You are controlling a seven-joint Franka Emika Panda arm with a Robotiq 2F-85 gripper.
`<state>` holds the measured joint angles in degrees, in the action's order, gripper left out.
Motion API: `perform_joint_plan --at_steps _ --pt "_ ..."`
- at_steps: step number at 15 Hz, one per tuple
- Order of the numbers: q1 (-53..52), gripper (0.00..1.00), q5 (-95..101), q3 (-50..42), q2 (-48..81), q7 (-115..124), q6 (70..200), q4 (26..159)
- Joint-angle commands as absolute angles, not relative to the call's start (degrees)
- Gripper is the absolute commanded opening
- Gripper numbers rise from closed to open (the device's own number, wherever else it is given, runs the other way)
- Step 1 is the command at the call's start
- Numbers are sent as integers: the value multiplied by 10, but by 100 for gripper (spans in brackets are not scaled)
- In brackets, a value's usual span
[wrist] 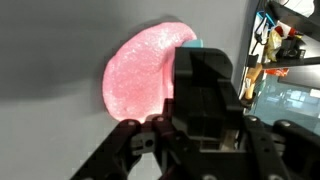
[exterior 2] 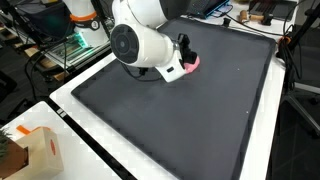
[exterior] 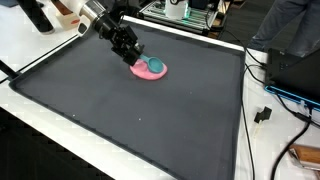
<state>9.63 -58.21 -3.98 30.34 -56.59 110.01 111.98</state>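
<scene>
No text, label or number is legible anywhere.

Bright, even indoor light from overhead in both exterior views, no hard shadows. The white worktop (exterior: 35, 55) is near blown out. The dark mat (exterior: 150, 120) is flat and matte, no glare. Low resolution, soft all over, fine detail lost. Only a faint soft shadow under the tool (exterior: 137, 60). The white arm shell (exterior 2: 140, 40) has clipped highlights. Wrist view: the pink blob (wrist: 140, 75) is overexposed and grainy, with a glowing edge. The tool is close to the lens, dark and out of focus, blacks crushed. The mat reads mid grey there. Clutter at the right edge is bright and blurred.
</scene>
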Motion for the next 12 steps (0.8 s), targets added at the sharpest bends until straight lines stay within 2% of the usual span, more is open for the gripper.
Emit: perform_joint_plan --at_steps 1,12 --pt "86 25 -551 -41 307 -563 1125 1124" --pt "56 25 -476 -19 203 -526 1115 1151"
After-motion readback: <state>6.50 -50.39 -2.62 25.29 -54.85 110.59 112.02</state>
